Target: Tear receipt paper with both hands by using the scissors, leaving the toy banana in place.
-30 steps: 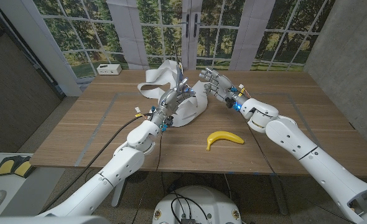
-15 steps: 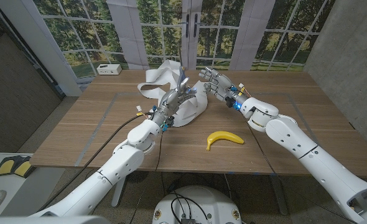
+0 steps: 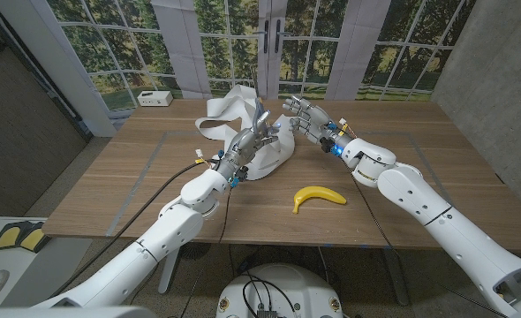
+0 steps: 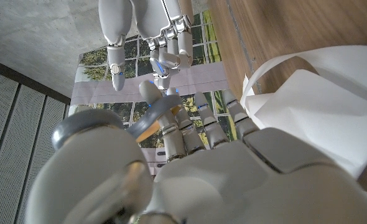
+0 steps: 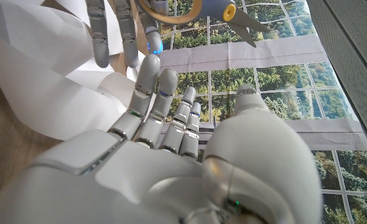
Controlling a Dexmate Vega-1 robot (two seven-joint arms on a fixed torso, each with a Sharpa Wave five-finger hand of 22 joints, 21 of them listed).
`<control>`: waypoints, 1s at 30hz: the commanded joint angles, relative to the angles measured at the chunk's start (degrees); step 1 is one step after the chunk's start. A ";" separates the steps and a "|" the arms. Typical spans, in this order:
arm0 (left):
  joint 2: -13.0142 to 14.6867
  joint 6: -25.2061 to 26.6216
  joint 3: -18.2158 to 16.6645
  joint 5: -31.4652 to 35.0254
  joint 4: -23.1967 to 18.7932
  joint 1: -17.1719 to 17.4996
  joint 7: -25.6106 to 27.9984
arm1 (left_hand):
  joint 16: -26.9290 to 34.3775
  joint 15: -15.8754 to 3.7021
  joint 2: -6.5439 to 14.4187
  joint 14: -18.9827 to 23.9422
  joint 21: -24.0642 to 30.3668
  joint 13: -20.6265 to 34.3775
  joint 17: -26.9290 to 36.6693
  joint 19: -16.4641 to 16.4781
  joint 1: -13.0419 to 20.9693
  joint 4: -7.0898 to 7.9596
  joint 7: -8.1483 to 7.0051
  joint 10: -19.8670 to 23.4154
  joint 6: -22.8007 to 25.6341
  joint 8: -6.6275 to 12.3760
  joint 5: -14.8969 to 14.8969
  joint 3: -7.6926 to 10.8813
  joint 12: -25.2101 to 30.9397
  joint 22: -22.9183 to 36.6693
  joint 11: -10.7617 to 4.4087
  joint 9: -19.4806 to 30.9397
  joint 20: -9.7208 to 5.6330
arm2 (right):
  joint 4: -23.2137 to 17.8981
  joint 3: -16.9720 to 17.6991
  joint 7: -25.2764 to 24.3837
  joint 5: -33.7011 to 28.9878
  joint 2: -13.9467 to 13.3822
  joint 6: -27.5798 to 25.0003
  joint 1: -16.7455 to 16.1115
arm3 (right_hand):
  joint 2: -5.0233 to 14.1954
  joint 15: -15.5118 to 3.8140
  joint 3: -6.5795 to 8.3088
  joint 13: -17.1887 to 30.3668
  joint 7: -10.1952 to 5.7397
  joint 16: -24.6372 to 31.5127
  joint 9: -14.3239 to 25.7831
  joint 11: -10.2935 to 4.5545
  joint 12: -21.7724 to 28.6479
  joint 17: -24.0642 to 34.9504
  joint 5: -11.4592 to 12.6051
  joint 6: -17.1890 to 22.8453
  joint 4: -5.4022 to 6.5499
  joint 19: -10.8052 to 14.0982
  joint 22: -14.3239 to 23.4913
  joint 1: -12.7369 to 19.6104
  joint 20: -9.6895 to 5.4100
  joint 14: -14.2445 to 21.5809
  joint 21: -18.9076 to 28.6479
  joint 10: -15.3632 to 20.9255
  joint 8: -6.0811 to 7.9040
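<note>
My left hand (image 3: 245,140) holds the scissors (image 3: 260,112) over the white receipt paper (image 3: 269,155), with the blades pointing up and away. Their grey and orange handle (image 4: 153,118) sits among my left fingers. In the right wrist view the scissors (image 5: 224,9) show beside my left hand (image 5: 118,31). My right hand (image 3: 302,115) hovers just right of the scissors, its fingers spread and holding nothing; it also appears as the right hand (image 4: 147,25) in the left wrist view. The paper (image 5: 34,81) lies crumpled under both hands. The yellow toy banana (image 3: 319,195) lies nearer the table's front edge.
A loose loop of the paper (image 3: 228,108) trails toward the table's back. A small white box (image 3: 154,98) stands at the back left corner. Bare wooden table (image 3: 128,177) spreads to the left and to the right of the hands.
My left hand has shifted slightly to the right with the scissors, closer to my right hand. The right hand, the paper and the banana have stayed put.
</note>
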 commanded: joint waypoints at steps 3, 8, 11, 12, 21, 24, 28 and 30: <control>0.34 0.81 0.19 -0.51 0.60 -0.26 -1.25 | -0.84 -2.60 0.52 -1.24 -0.27 0.25 -0.48 -0.29 -1.04 0.76 0.42 -1.78 -0.38 -2.24 0.61 -1.45 -1.61 -0.03 0.46 -3.03 0.49 | -0.20 -0.11 -0.17 -0.11 0.04 -0.04 0.07 | -0.13 -9.11 0.26 -0.03 -0.34 0.00 -0.05 0.12 -0.14 0.32 0.39 0.09 -0.41 -0.30 0.20 0.66 -5.89 0.62 0.25 0.67 0.31; 0.21 0.55 0.20 -0.55 1.11 -0.41 -1.54 | -0.96 -2.48 1.06 -1.27 -0.47 0.37 -0.98 -0.34 -1.28 1.29 -0.06 -1.25 0.43 -3.72 0.77 -2.17 -2.07 -0.04 0.70 -5.79 0.53 | -0.18 -0.20 -0.34 -0.05 0.13 -0.26 0.21 | -0.01 -9.12 0.26 0.01 -0.39 -0.14 -0.11 0.05 -0.16 0.41 0.37 0.07 -0.52 -0.31 0.16 0.72 -5.88 0.73 0.27 0.77 0.30; 0.24 0.91 0.14 -0.92 1.16 -0.44 -1.61 | -1.00 -2.46 1.16 -1.25 -0.52 0.43 -1.16 -0.32 -1.23 1.40 0.80 -0.94 1.01 -4.10 0.80 -2.42 -2.18 -0.04 0.78 -6.74 0.58 | -0.10 -0.23 -0.30 0.27 0.24 -0.51 0.32 | 0.03 -9.12 0.25 0.05 -0.40 -0.28 -0.15 0.00 -0.16 0.44 0.35 0.13 -0.61 -0.26 0.10 0.77 -5.86 0.73 0.27 0.86 0.32; 0.19 0.87 0.14 -0.91 1.25 -0.43 -1.56 | -0.99 -2.42 1.20 -1.20 -0.54 0.45 -1.20 -0.34 -1.22 1.43 0.96 -0.94 1.18 -4.20 0.80 -2.48 -2.24 -0.04 0.73 -6.99 0.55 | -0.08 -0.20 -0.37 0.41 0.32 -0.56 0.31 | 0.02 -9.12 0.24 0.04 -0.40 -0.20 -0.15 0.02 -0.18 0.55 0.34 0.13 -0.62 -0.27 0.07 0.78 -5.84 0.83 0.25 0.83 0.32; 0.37 3.28 0.20 0.29 0.28 -0.23 1.85 | 0.71 -3.64 2.80 3.49 -0.20 0.04 -2.17 1.61 0.66 1.67 1.65 7.74 5.16 -2.07 0.46 -3.30 -1.19 -0.05 0.60 -6.85 0.04 | -0.34 -0.10 -0.63 0.27 0.19 -0.55 0.34 | 0.11 -9.12 0.20 0.06 -0.35 -0.49 -0.24 0.00 -0.24 0.72 0.30 0.26 -0.83 -0.26 0.07 0.88 -5.92 0.86 0.32 1.00 0.37; 0.89 4.40 0.35 1.43 -0.44 -0.20 3.21 | 0.23 -2.60 1.35 2.18 -0.46 0.26 -2.28 1.38 -0.49 2.12 2.58 7.40 3.41 -0.92 0.30 -4.91 -1.86 -0.07 0.71 -4.37 0.83 | -0.33 -0.05 -0.64 0.32 0.20 -0.55 0.35 | 0.15 -9.13 0.21 0.04 -0.36 -0.66 -0.27 0.02 -0.26 0.69 0.29 0.20 -0.93 -0.24 0.02 0.97 -5.99 0.79 0.30 1.07 0.34; 1.62 5.78 0.30 2.31 -1.43 -0.03 4.54 | 0.00 -1.71 -0.15 1.26 -0.85 0.58 -2.32 0.93 -2.21 2.84 3.04 5.69 0.88 -0.89 0.47 -6.87 -3.05 -0.09 1.62 -3.09 1.93 | -0.28 0.00 -0.57 0.43 0.25 -0.46 0.30 | 0.23 -9.14 0.24 0.06 -0.30 -0.67 -0.30 -0.05 -0.35 0.83 0.28 0.22 -1.10 -0.38 0.18 1.16 -5.97 0.90 0.40 0.96 0.35; 2.16 6.52 0.28 2.34 -1.79 -0.12 4.39 | -0.39 -1.03 -0.75 0.07 -1.12 0.75 -2.32 0.59 -3.17 3.27 3.24 4.99 -0.33 -0.93 0.72 -7.86 -3.59 -0.09 2.06 -2.51 2.22 | -0.25 -0.03 -0.44 0.39 0.22 -0.41 0.30 | 0.31 -9.13 0.24 0.06 -0.34 -0.69 -0.32 -0.01 -0.37 0.90 0.27 0.23 -1.11 -0.33 0.21 1.14 -6.02 0.99 0.44 0.99 0.35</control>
